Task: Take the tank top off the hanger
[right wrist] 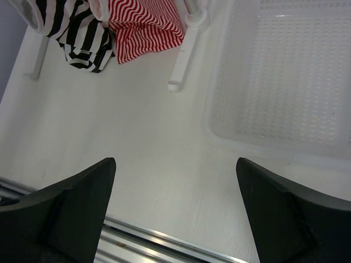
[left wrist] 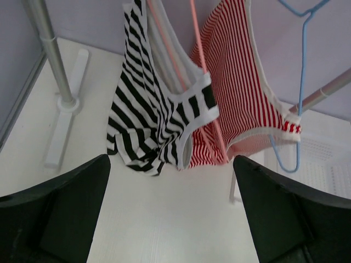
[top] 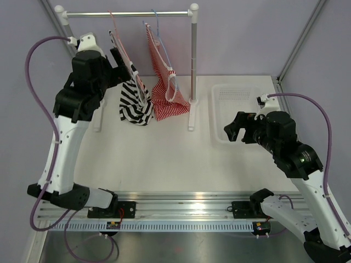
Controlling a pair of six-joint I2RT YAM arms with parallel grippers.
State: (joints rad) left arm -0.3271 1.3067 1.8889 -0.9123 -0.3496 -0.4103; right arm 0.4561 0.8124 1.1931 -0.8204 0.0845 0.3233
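Upper centre: black-and-white striped tank top [left wrist: 143, 109] on thin pink wire hanger [left wrist: 199, 44]. My left gripper [left wrist: 170, 163] gapes, empty; I might snag the black-and-white top, seemingly touching it.

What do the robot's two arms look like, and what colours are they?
The left arm and right arm are white tubes with chunky black joints. A looping purple cable runs along each. The left end effector and right end effector are black, each with two wide, wedge-shaped fingers.
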